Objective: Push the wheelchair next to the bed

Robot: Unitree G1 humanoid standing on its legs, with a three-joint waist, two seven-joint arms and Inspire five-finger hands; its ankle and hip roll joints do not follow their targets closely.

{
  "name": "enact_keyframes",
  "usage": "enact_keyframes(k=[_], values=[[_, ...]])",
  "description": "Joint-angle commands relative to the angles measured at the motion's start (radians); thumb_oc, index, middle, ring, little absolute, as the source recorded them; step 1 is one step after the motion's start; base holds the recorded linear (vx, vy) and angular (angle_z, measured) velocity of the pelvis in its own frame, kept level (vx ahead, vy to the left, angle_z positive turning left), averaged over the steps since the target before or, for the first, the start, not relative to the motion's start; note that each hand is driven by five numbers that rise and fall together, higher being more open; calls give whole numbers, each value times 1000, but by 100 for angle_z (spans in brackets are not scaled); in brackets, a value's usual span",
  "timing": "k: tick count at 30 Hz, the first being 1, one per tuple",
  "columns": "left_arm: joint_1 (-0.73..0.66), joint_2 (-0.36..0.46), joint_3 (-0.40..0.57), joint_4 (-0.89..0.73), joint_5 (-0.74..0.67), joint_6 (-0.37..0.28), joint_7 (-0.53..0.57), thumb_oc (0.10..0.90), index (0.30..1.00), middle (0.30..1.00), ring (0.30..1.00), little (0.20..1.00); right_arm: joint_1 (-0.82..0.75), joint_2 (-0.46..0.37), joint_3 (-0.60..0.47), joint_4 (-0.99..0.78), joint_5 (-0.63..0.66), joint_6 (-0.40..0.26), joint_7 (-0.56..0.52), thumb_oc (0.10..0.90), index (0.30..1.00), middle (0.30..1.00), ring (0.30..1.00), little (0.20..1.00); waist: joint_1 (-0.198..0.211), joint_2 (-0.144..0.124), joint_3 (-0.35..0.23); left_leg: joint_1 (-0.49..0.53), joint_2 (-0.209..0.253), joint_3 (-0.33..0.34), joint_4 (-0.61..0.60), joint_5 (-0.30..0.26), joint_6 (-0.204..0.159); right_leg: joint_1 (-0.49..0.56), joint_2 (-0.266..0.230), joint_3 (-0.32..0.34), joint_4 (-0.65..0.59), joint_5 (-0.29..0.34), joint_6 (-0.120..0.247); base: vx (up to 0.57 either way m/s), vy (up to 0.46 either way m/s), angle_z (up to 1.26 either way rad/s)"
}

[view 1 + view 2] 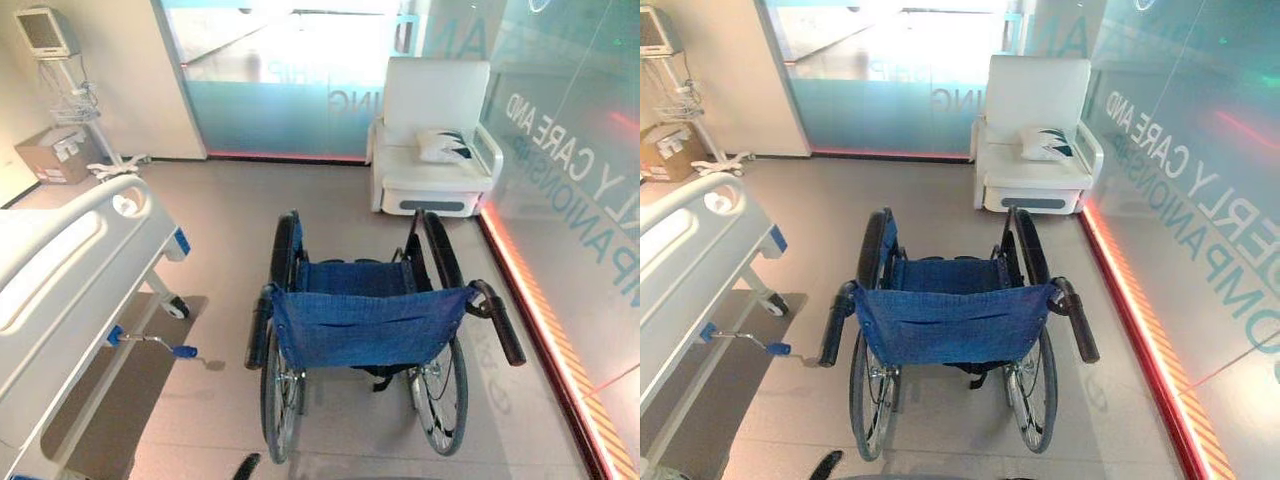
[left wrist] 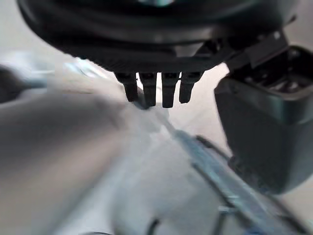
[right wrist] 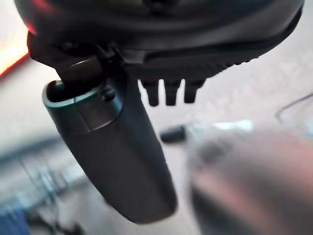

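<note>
Hands hang free of any load: the dark left hand (image 2: pixel 161 58) and dark right hand (image 3: pixel 146 54) both show relaxed fingers and grasp nothing. The blue fabric-seated wheelchair (image 1: pixel 365 325) stands on the grey floor, apart from the white-railed hospital bed (image 1: pixel 60 270) to its left, a white armchair (image 1: pixel 435 135) beyond.

Dark left hand (image 2: pixel 161 29), short ribbed black fingers (image 2: pixel 146 90), bulky dark-grey thumb (image 2: pixel 264 127)

Wheelchair (image 1: pixel 365 330) with a blue fabric seat and backrest sits upright at centre frame, black push handles toward the bottom edge. White bed (image 1: pixel 70 270) runs along the left edge, apart from it.
</note>
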Motion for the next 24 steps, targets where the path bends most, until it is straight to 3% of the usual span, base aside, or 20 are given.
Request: enact_keyframes(k=[1, 7, 11, 12, 13, 16, 21, 23, 24], values=[[-82, 48, 52, -64, -57, -31, -43, 800, 900, 900, 900, 900, -62, -81, -67, -86, 73, -81, -125, 800, 900, 900, 900, 900, -20, 25, 35, -40, -17, 32, 22, 25, 19, 76, 19, -5, 42, -107, -27, -11, 32, -5], [-31, 115, 157, -426, -239, 1, -71, 800, 900, 900, 900, 900, -8, -163, -217, -467, 67, -162, -357, 800, 900, 900, 900, 900, -33, 31, 36, -42, -20, 37, 8, 31, 20, 66, 15, 3, 39, -101, -23, -8, 27, -7], [7, 108, 199, -667, -239, 41, -53, 800, 900, 900, 900, 900, 32, -160, -322, -669, 13, -206, -395, 800, 900, 900, 900, 900, -34, 36, 38, -45, -23, 31, 1, 33, 23, 63, 15, 4, 39, -102, -21, 0, 0, 0], [9, 107, 199, -670, -239, 42, -51, 800, 900, 900, 900, 900, 34, -158, -322, -673, 11, -204, -396, 800, 900, 900, 900, 900, -33, 36, 37, -45, -23, 31, 1, 33, 23, 63, 15, 4, 40, -102, -21, 0, 0, 0], [17, 110, 214, -764, -236, 58, -70, 800, 900, 900, 900, 900, 33, -151, -356, -787, -6, -234, -380, 800, 900, 900, 900, 900, -33, 40, 37, -47, -25, 27, -1, 33, 25, 60, 12, 3, 41, -104, -21, 10, 38, -1], [5, 127, 228, -850, -271, 88, -99, 800, 900, 900, 900, 900, 6, -156, -378, -893, 73, -260, -322, 800, 900, 900, 900, 900, -34, 46, 34, -52, -27, 27, -2, 34, 25, 52, 7, 3, 45, -106, -20, 5, 24, -2], [-11, 148, 236, -982, -362, 98, -37, 800, 900, 900, 900, 900, -31, -164, -352, -1096, 80, -234, -269, 800, 900, 900, 900, 900, -38, 53, 30, -58, -32, 27, -3, 35, 27, 42, 2, 9, 47, -109, -20, 2, 3, -1], [-12, 145, 237, -1025, -390, 99, -23, 800, 900, 900, 900, 900, -41, -158, -330, -1158, 101, -227, -226, 800, 900, 900, 900, 900, -40, 52, 28, -60, -33, 29, -3, 36, 28, 39, 1, 11, 46, -108, -19, 13, 2, -4], [-5, 141, 241, -1069, -405, 114, -31, 800, 900, 900, 900, 900, -42, -146, -313, -1217, 143, -222, -151, 800, 900, 900, 900, 900, -41, 50, 26, -62, -33, 32, -4, 36, 28, 38, 0, 11, 45, -109, -20, 0, 0, 0]])
